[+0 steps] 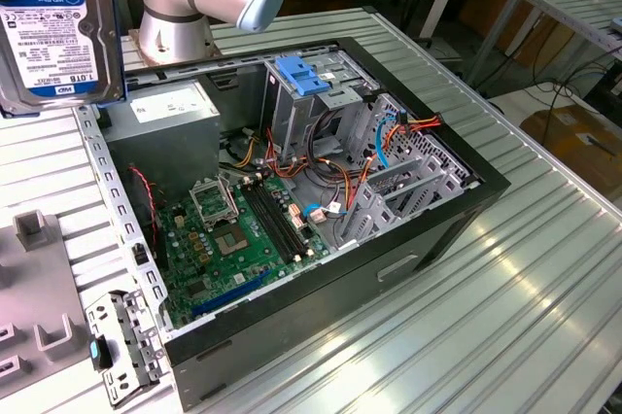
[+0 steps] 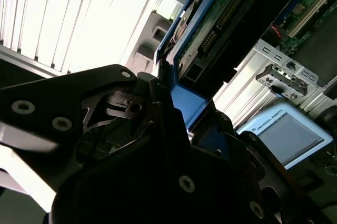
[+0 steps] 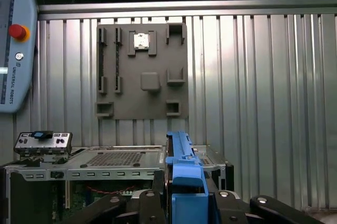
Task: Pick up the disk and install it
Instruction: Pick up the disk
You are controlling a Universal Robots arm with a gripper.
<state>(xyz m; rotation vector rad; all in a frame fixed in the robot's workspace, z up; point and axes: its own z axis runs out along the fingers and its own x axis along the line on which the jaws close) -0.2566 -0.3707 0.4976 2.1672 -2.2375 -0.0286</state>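
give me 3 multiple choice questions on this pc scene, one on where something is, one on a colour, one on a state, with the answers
1. Where is the disk in the exterior view?
A. inside the computer case
B. lying flat on the table
C. raised in the air at the exterior view's upper left

2. What colour are the rails that frame the disk?
A. blue
B. red
C. yellow

3. What state is the pincer in?
A. open, holding nothing
B. shut on the disk
C. shut on a cable

Answers:
1 C: it hangs with its label facing the camera, outside the computer case.
2 A: both wrist views show bright blue plastic along its edge.
3 B: in the first wrist view the black jaws close on the blue rail from both sides.
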